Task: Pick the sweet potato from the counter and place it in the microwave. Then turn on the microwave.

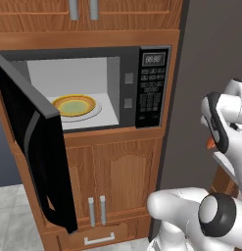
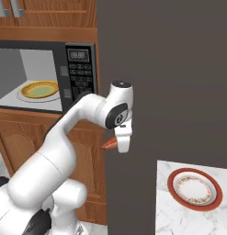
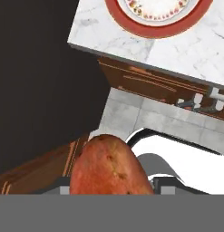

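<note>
Claw (image 2: 116,145) clamped on sweet potato (image 3: 109,167), microwave (image 1: 88,88) door wide open, yellow plate (image 1: 74,105) inside, red-rimmed plate (image 2: 195,188) near marble counter (image 2: 167,215) edge, wooden cabinets (image 1: 112,176), tiled floor (image 1: 10,215)

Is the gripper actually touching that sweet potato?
Touching. In the hand view the sweet potato sits clamped between the fingertips of the gripper, lifted off the counter.

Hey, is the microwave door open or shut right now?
Open. The microwave door is swung out to the left, so its light grey interior and the yellow plate inside are exposed.
</note>
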Motion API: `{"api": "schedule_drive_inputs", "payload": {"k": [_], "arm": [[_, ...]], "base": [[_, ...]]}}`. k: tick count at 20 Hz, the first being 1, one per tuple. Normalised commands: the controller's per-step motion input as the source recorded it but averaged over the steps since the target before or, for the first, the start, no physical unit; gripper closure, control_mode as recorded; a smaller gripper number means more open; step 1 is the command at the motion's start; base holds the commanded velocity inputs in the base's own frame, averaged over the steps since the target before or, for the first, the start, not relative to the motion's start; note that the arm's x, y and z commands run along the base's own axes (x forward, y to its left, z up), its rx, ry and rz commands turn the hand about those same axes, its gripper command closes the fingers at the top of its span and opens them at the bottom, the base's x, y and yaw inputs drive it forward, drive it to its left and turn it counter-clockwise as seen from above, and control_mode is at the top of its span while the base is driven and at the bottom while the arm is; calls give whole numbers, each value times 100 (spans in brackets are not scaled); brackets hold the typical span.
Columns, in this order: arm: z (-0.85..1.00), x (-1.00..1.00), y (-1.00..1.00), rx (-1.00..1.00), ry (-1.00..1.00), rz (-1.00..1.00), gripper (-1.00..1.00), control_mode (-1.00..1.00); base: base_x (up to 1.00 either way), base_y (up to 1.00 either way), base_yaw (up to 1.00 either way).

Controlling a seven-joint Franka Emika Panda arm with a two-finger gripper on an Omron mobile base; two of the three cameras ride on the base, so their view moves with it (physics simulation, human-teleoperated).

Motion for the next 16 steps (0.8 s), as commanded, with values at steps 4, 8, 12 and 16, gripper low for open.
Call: {"api": "schedule_drive_inputs", "payload": {"k": [4,8,12,16], "arm": [[0,6,98,3,4,52,100,-100],[0,8,100,0,1,48,100,-100],[0,0,100,0,0,44,100,-100],[0,0,100,0,0,39,100,-100]], "base": [[0,0,0],[0,0,0],[0,0,0],[0,0,0]]}}
